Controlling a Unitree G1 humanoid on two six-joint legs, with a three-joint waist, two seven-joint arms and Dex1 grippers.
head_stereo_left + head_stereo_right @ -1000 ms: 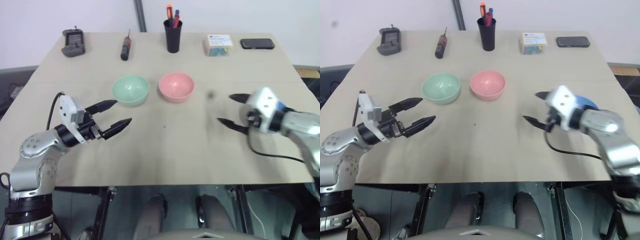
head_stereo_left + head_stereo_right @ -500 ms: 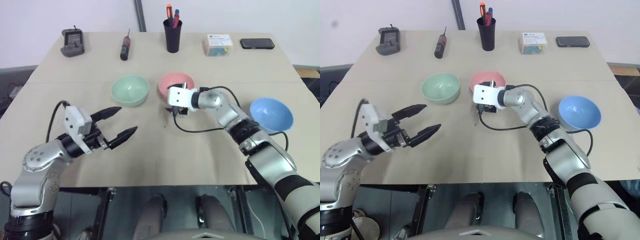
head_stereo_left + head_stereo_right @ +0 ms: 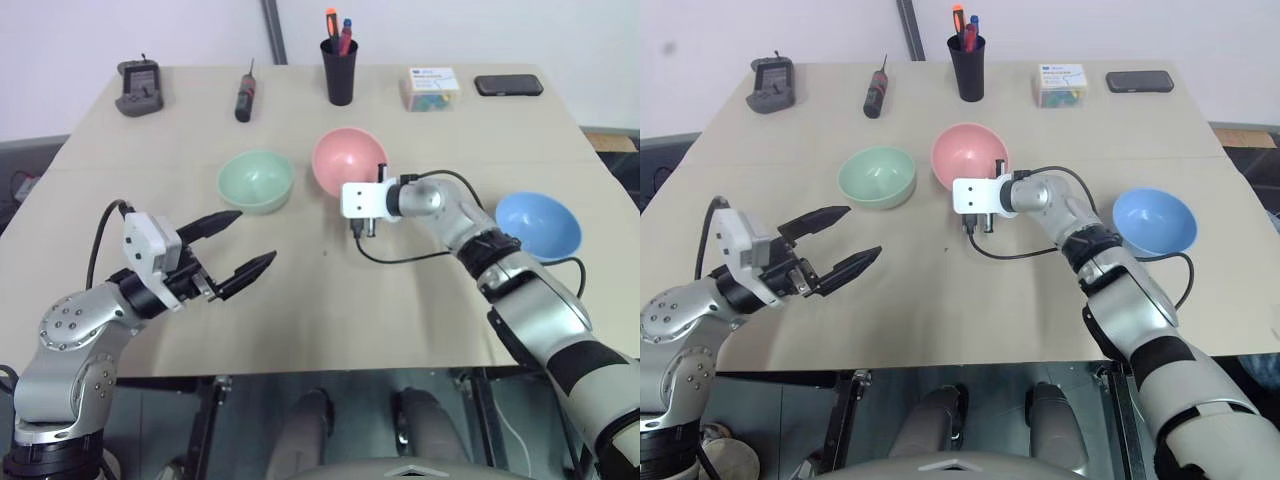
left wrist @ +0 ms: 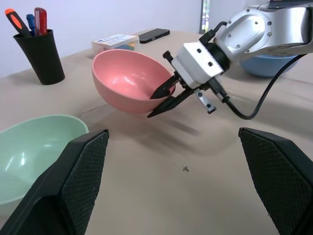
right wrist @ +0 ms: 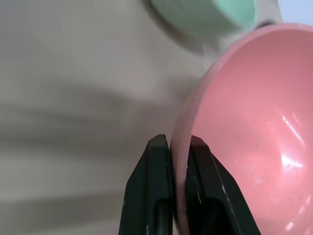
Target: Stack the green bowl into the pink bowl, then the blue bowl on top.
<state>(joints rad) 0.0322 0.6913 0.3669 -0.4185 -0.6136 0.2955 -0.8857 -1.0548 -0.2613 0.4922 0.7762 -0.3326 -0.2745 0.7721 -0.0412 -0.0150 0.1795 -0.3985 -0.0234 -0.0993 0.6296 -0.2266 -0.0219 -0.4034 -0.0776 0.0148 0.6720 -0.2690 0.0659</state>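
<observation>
The right gripper [image 3: 362, 190] is pinching the near rim of the pink bowl [image 3: 349, 160], one finger inside the wall and one outside, and the bowl sits tipped toward the camera, just above the middle of the frame. The green bowl [image 3: 257, 179] rests upright beside it to the left; the two look very close, though I cannot tell whether they touch. The blue bowl [image 3: 538, 224] sits at the right of the frame, well apart from both. The left gripper [image 3: 240, 243], lower left, hangs with its fingers spread and nothing between them.

My worry is that thin rim grip: smooth plastic held at one edge could swivel or slip out, and a tilted bowl may knock the green one and shove it away.

The right wrist view shows the fingers [image 5: 156, 196] clamped either side of the pink wall, which the head views leave too small to judge. The left wrist view shows the bowl's tilt from the side, its far edge lifted, while the head views give the whole table [image 3: 420, 300]
</observation>
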